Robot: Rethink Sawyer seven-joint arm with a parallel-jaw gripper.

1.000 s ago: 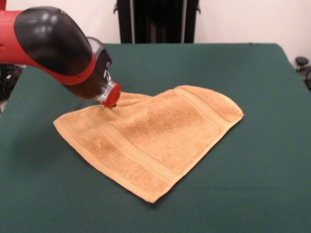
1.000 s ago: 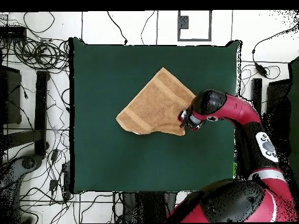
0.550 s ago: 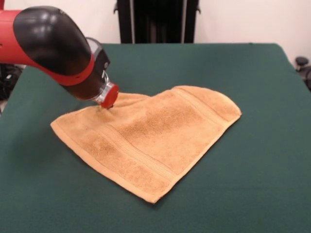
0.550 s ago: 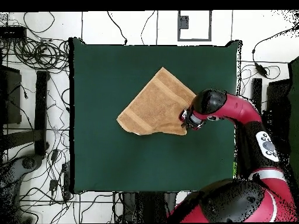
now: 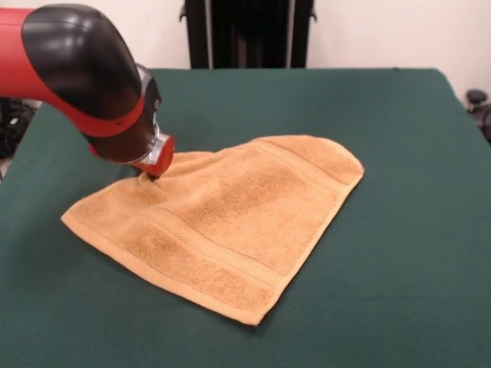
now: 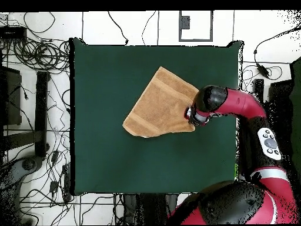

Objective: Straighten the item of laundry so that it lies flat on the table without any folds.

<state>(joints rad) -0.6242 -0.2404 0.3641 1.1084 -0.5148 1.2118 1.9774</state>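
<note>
Mid-drag imo: pincer [image 5: 147, 173] is down on the towel [image 5: 222, 222] edge, can't tell if it's clenched. Towel's mid-worktop [image 5: 399, 230], far corner looks folded under. Next: pull that out.

The gripper [image 5: 148, 173] is almost wholly hidden behind the arm's black and red wrist [image 5: 115, 115], so how its fingers stand cannot be told. The towel [image 5: 222, 222] hides its own underside where one corner seems tucked under. The arm [image 6: 235, 106] covers the towel's edge in the overhead view.
</note>
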